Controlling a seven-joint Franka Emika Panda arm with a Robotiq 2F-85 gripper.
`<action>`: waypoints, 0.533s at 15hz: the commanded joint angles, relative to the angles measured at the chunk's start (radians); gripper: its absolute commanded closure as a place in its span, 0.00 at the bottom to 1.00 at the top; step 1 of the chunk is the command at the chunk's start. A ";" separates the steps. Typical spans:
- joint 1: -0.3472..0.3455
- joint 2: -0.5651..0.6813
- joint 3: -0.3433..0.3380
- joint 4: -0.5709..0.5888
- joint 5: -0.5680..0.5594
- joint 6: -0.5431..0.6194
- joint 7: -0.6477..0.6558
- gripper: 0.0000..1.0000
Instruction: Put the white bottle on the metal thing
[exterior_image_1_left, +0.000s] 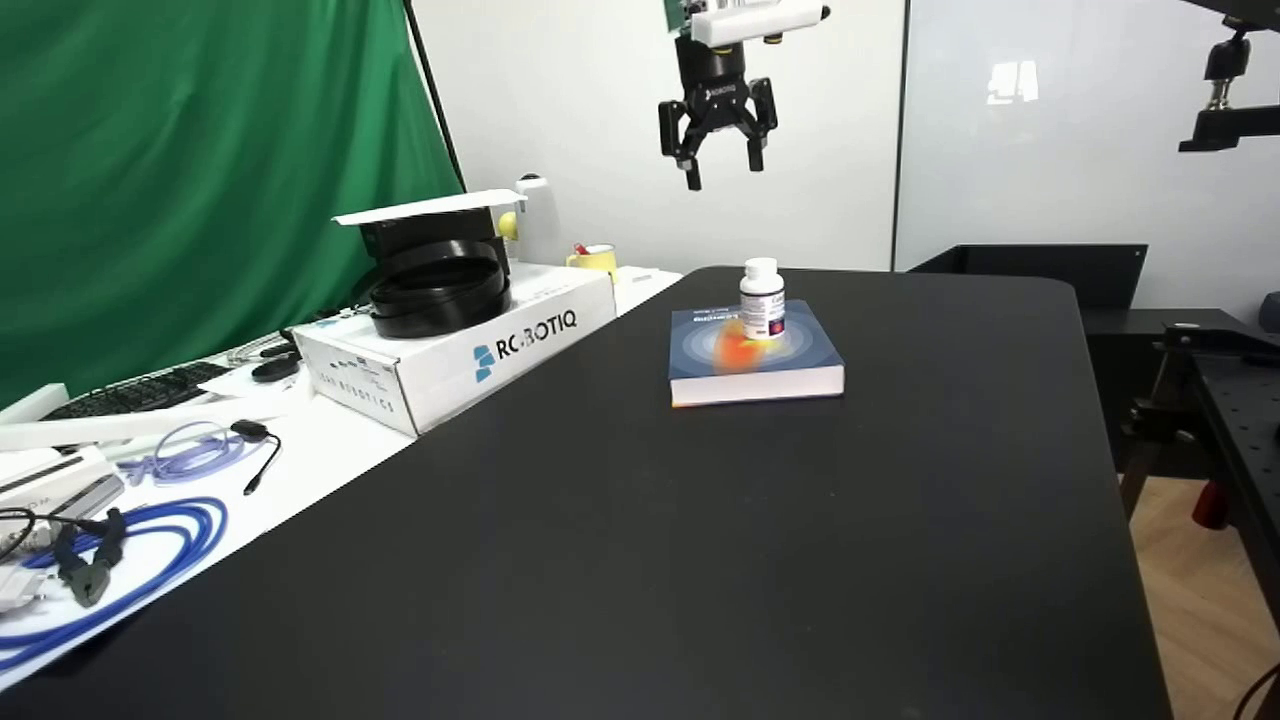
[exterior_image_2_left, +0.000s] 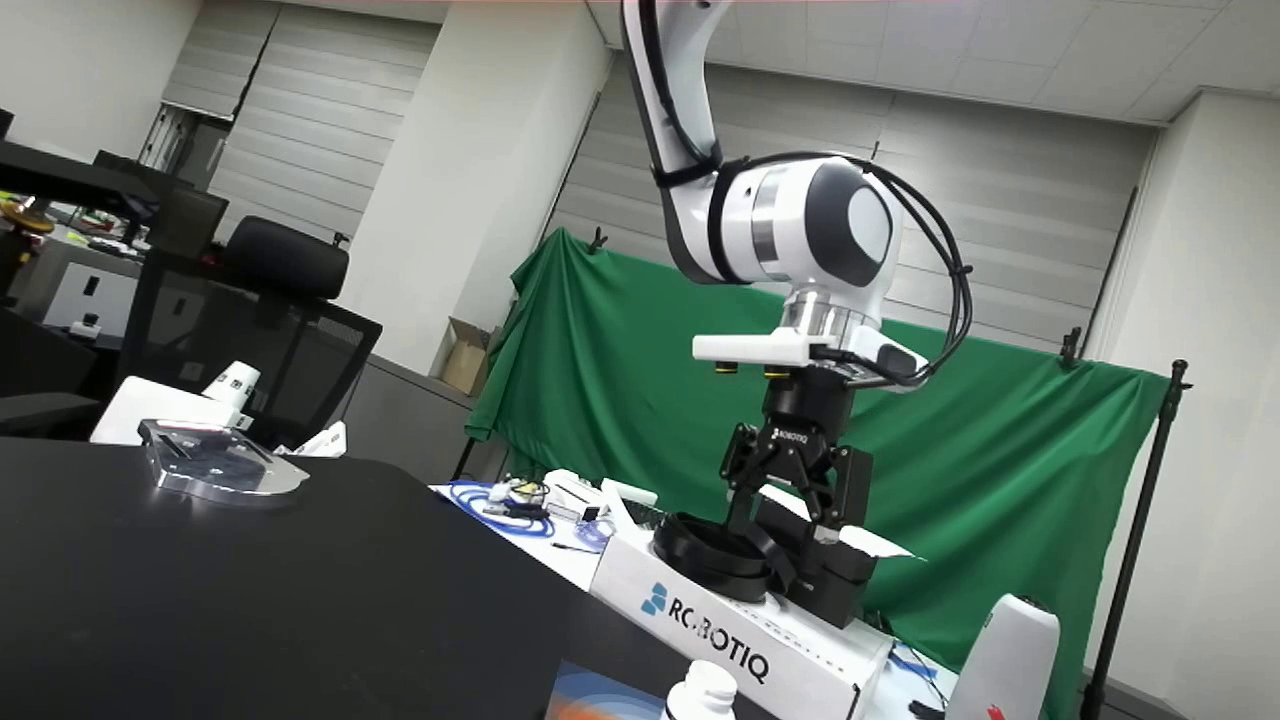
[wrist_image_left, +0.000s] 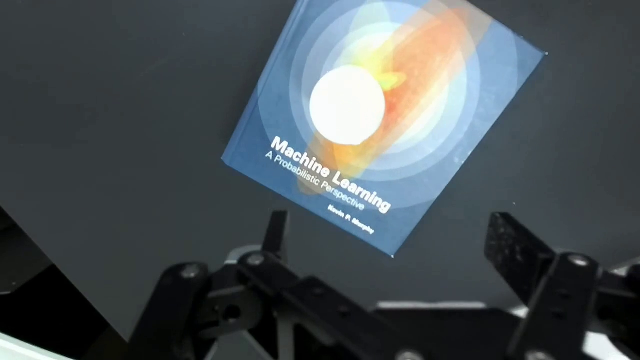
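- The white bottle (exterior_image_1_left: 763, 300) stands upright on the blue book (exterior_image_1_left: 755, 358), right of center in the upper half of an exterior view, its cap on and its printed label toward the camera.
- The book lies flat on the black table (exterior_image_1_left: 700, 560), cover up; the wrist view shows the words "Machine Learning" on it and, at upper middle, the bottle from above as a plain white disc.
- The gripper (exterior_image_1_left: 725, 172) hangs at the upper middle of an exterior view, higher than the bottle and apart from it; its fingers (wrist_image_left: 517, 255) are spread wide, showing at the lower left and lower right of the wrist view.
- A shiny, metal-looking thing (exterior_image_2_left: 225, 465) lies on the table at the left of an exterior view, well apart from the bottle, which the bottom edge cuts off there.
- The white arm (exterior_image_2_left: 745, 220) reaches down from the top of that same frame.
- A white box (exterior_image_1_left: 455, 365) lettered "Robotiq" sits at left center of an exterior view, black rings (exterior_image_1_left: 440, 318) on top.
- A green curtain (exterior_image_1_left: 200, 180) fills the upper left there.
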 joint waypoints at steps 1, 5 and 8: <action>0.000 0.013 0.001 0.002 0.001 -0.023 -0.008 0.00; 0.001 0.032 0.003 0.002 0.000 -0.050 -0.013 0.00; 0.001 0.032 0.003 0.004 0.000 -0.053 -0.013 0.00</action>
